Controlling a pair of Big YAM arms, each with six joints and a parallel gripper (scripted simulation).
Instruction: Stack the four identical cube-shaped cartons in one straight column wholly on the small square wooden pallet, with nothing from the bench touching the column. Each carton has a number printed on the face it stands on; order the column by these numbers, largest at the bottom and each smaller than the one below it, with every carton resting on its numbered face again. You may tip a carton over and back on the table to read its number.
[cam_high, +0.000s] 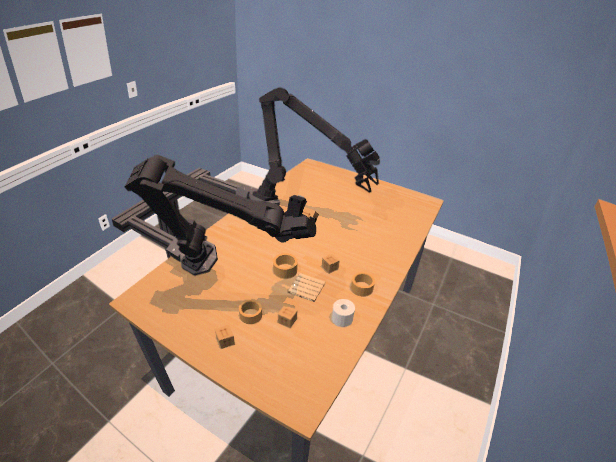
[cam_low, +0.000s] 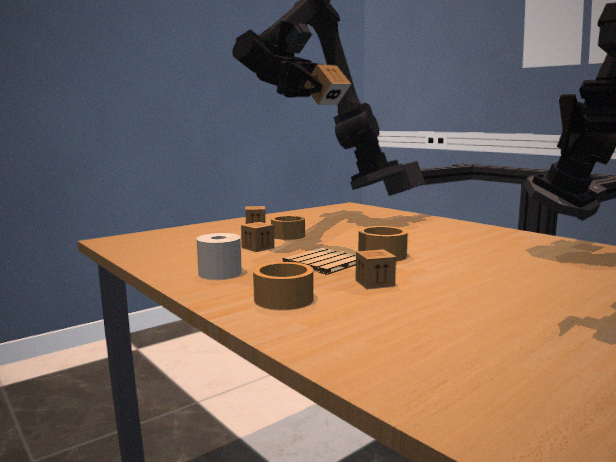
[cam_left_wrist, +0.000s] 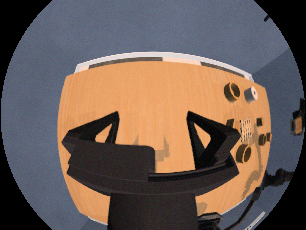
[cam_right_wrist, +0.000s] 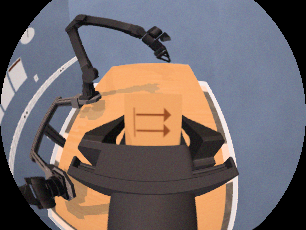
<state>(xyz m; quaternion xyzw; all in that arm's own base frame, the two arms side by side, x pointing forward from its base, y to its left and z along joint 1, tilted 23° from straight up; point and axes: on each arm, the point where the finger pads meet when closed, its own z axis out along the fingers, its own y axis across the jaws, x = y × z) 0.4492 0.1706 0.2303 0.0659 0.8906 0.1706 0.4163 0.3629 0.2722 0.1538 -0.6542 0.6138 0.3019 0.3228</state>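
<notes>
While the right gripper (cam_low: 311, 86) (cam_right_wrist: 153, 115) grips a carton (cam_low: 331, 84) (cam_right_wrist: 153, 120) marked 8, number exposed; left gripper (cam_high: 367, 181) (cam_left_wrist: 153, 125) open, above the table (cam_high: 380, 220) (cam_low: 320, 320) (cam_left_wrist: 140, 90) (cam_right_wrist: 150, 75).

Four identical brown cube cartons with printed arrows: one (cam_low: 330, 85) (cam_right_wrist: 153, 119) is held tilted in the air, its white face showing an 8, and three (cam_high: 287, 316) (cam_low: 376, 269) stand apart around a low slatted wooden pallet (cam_high: 306, 287) (cam_low: 322, 260) (cam_left_wrist: 246, 129).
</notes>
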